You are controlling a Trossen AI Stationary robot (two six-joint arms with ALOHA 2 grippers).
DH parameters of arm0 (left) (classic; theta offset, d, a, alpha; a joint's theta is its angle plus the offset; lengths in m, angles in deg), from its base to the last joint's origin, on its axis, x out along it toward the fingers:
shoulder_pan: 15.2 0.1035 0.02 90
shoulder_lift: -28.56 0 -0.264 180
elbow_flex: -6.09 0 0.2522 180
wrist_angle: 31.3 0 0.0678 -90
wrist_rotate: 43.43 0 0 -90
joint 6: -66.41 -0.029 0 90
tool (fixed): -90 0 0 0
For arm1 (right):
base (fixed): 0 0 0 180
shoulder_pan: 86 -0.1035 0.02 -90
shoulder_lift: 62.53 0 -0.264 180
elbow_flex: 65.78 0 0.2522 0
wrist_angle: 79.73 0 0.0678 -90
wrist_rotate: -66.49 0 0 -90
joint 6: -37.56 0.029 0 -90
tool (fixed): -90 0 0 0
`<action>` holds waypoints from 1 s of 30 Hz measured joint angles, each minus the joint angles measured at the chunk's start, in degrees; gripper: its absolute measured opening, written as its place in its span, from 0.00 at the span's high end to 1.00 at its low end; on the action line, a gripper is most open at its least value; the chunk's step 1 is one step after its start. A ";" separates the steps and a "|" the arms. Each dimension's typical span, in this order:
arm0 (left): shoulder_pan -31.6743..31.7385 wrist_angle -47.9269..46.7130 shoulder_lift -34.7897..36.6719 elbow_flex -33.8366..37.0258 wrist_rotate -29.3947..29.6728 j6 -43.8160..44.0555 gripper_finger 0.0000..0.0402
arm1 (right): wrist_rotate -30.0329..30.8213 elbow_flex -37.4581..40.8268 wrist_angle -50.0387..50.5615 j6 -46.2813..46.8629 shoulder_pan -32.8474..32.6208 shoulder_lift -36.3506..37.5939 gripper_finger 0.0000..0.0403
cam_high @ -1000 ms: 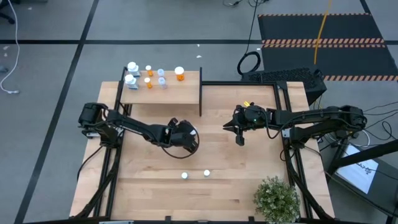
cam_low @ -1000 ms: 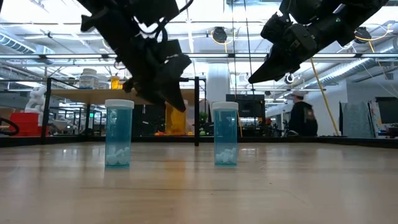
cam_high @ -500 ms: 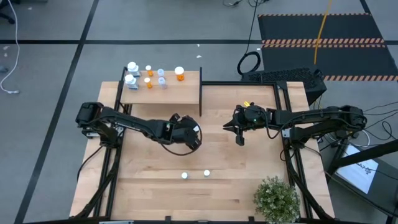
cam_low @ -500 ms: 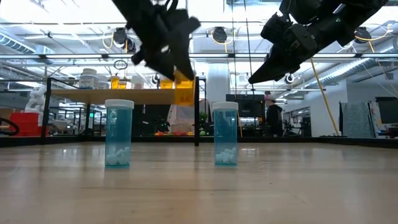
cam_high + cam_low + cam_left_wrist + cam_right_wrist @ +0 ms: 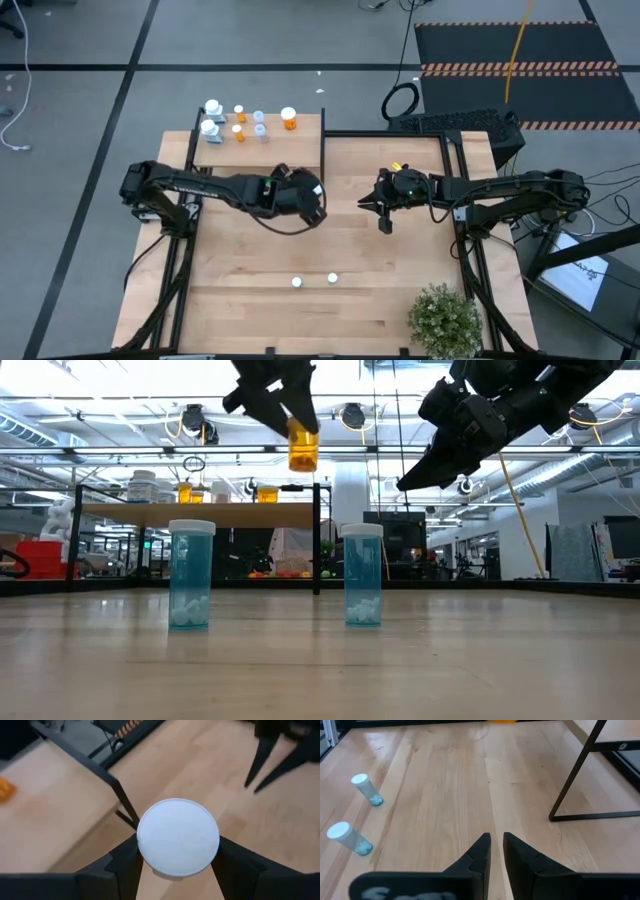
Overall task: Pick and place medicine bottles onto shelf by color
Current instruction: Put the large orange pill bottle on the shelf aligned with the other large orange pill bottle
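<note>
Lifted higher and carried toward the shelf since a second ago, the orange-amber bottle (image 5: 303,446) now hangs near the top of the low view, just left of centre, where before it was half hidden lower down behind the left gripper (image 5: 290,405). That gripper's fingers (image 5: 240,870) close on the bottle from both sides; in the left wrist view the bottle's white cap (image 5: 178,836) fills the centre of the frame between them. In the high view the left gripper (image 5: 300,197) sits at mid-frame, just below the shelf's black upright panel (image 5: 323,150), having shifted up from its earlier place.

On the shelf (image 5: 290,148), at the upper left of the table in the high view, stand white bottles (image 5: 212,120) at the far left, small orange bottles (image 5: 239,124) beside them, pale bluish-clear bottles (image 5: 259,123) next, and a larger orange bottle (image 5: 289,119) furthest right.

Two blue-tinted bottles remain on the tabletop (image 5: 400,270) in the lower centre of the high view, one (image 5: 297,282) left of the other (image 5: 333,278), standing apart.

Right of centre, the right gripper (image 5: 384,222) has not moved; its fingers (image 5: 480,852) are nearly together with only a thin slit between them, holding nothing. A potted plant (image 5: 444,318) stands at the lower right of the table.
</note>
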 joint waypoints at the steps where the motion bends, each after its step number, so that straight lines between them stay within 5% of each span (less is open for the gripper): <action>1: 0.37 -0.05 0.02 -0.63 0.09 -0.67 0.47 | 0.00 0.00 0.02 0.00 0.00 0.00 0.88; 17: 11.93 -7.69 -0.02 -7.73 2.99 -6.62 0.47 | -0.22 0.00 0.71 -0.15 0.00 0.00 0.88; 30: 22.38 -11.71 -0.04 -3.98 7.67 8.41 0.47 | -0.22 0.00 0.91 -0.39 0.00 0.00 0.88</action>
